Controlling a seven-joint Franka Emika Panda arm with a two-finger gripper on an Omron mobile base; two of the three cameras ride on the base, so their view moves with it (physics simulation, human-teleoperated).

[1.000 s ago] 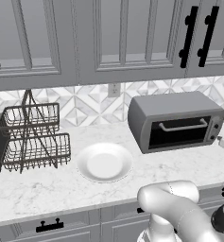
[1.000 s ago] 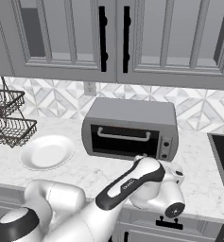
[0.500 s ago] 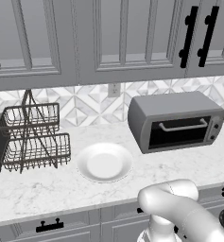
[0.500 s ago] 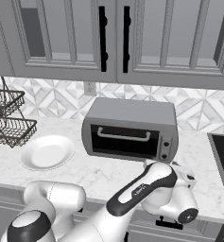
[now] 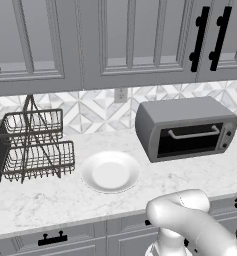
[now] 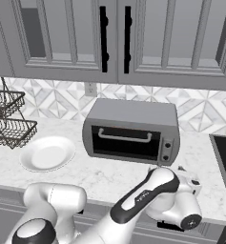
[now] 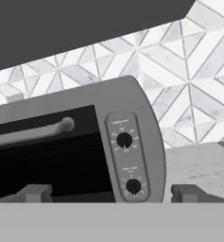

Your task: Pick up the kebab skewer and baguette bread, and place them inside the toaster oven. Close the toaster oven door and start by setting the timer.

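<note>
Marble counter carries the toaster oven, its door shut. My tool hangs released before its two knobs; fingertips half cut off.

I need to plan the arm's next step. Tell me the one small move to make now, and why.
Probably ease the open gripper forward toward the oven's lower knob. The door looks shut, its handle flat against the front, and the hand view faces the control strip with that knob between the fingertips, not yet touched. Neither skewer nor baguette can be made out on the counter.
</note>
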